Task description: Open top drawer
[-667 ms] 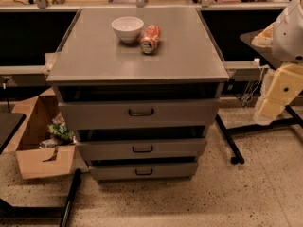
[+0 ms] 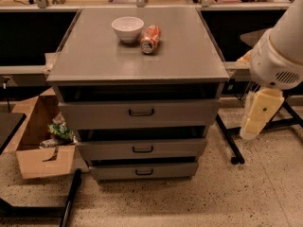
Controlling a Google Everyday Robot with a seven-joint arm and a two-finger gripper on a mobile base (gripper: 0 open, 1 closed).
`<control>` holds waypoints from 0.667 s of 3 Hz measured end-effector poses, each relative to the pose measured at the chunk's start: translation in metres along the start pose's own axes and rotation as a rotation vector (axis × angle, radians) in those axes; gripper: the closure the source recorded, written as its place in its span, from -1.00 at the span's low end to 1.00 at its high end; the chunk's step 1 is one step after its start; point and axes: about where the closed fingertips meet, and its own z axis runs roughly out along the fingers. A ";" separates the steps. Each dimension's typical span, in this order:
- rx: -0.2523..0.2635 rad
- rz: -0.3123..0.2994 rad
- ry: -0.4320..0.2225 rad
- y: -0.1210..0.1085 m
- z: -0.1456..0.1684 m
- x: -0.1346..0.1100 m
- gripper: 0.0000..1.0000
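Observation:
The top drawer (image 2: 189,113) is the widest grey metal front, just under the cabinet top, with a small dark loop handle (image 2: 141,112) at its centre. A dark gap shows above its front. Two narrower grey drawers (image 2: 142,149) sit below it. My gripper (image 2: 251,126) hangs at the right on the white arm (image 2: 279,56), beside the cabinet's right side and level with the top drawer. It is apart from the handle and touches nothing.
A white bowl (image 2: 127,28) and a tipped orange can (image 2: 150,39) lie on the cabinet top (image 2: 94,56). An open cardboard box (image 2: 40,145) with rubbish stands on the floor at the left. Black table legs (image 2: 229,141) stand at the right and lower left.
The arm and gripper have moved a little down and to the left, closer to the cabinet's right side. The drawers have not moved.

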 end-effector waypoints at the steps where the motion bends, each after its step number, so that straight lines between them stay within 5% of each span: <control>1: -0.045 -0.099 0.026 0.013 0.068 0.000 -1.00; 2: -0.089 -0.177 -0.001 0.017 0.154 0.000 -1.00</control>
